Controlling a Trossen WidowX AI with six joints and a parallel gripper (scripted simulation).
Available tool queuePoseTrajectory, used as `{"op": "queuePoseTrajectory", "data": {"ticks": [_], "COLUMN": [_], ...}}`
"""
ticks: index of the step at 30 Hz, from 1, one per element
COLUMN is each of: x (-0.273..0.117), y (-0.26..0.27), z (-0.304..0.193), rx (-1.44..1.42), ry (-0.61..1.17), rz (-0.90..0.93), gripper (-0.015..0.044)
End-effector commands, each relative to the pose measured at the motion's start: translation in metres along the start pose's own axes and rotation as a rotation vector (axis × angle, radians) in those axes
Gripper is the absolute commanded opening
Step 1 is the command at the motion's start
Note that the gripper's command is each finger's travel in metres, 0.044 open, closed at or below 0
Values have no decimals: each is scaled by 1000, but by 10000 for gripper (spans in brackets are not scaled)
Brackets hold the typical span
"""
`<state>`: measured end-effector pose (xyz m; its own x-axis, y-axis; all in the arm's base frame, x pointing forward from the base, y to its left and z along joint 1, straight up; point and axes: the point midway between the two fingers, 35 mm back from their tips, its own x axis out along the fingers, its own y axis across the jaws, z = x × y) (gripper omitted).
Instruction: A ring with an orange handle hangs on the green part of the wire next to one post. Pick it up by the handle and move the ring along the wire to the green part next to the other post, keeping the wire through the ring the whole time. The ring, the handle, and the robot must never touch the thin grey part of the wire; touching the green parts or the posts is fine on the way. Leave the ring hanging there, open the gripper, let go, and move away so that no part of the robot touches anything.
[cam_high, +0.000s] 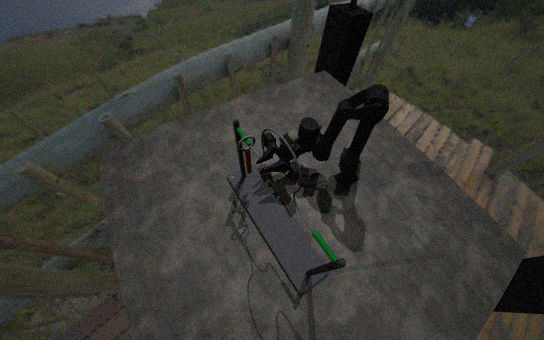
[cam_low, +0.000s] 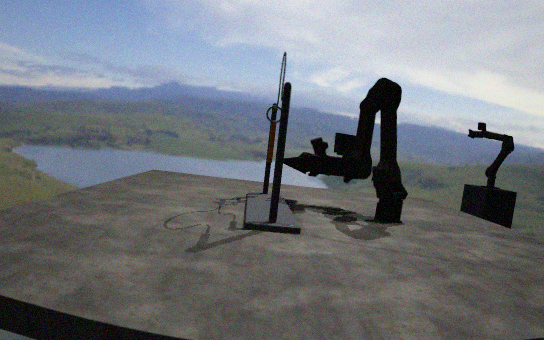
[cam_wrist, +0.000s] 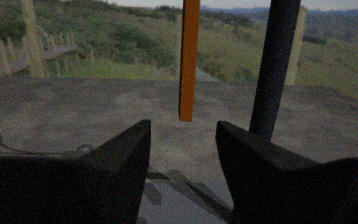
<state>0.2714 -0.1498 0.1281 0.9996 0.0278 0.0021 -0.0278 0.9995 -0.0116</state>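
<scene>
The slim orange bar handle (cam_high: 247, 161) (cam_low: 271, 142) (cam_wrist: 188, 65) hangs from its thin metal ring (cam_high: 238, 146) (cam_low: 268, 118) on the wire's green part; likely light, stiff, prone to swing, best taken mid-length. The black gripper (cam_high: 259, 166) (cam_low: 285, 160) (cam_wrist: 183, 129) stands partly spread, pinching nothing.

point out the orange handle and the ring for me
orange handle (cam_high: 247, 161) (cam_low: 271, 143) (cam_wrist: 188, 65): top, exterior and wrist views, on the grip's orange side
ring (cam_high: 254, 141) (cam_low: 267, 114): top and exterior views, on the ring's rim
</scene>
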Motion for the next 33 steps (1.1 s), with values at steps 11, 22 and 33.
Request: {"op": "queuePoseTrajectory", "data": {"ticks": [11, 22, 33], "x": [20, 37, 55], "y": [-4, -6, -6], "z": [4, 5, 5], "rx": [-1, -2, -2], "ry": [-9, -10, -12], "rz": [-1, -1, -1], "gripper": [160, 160, 160]}}
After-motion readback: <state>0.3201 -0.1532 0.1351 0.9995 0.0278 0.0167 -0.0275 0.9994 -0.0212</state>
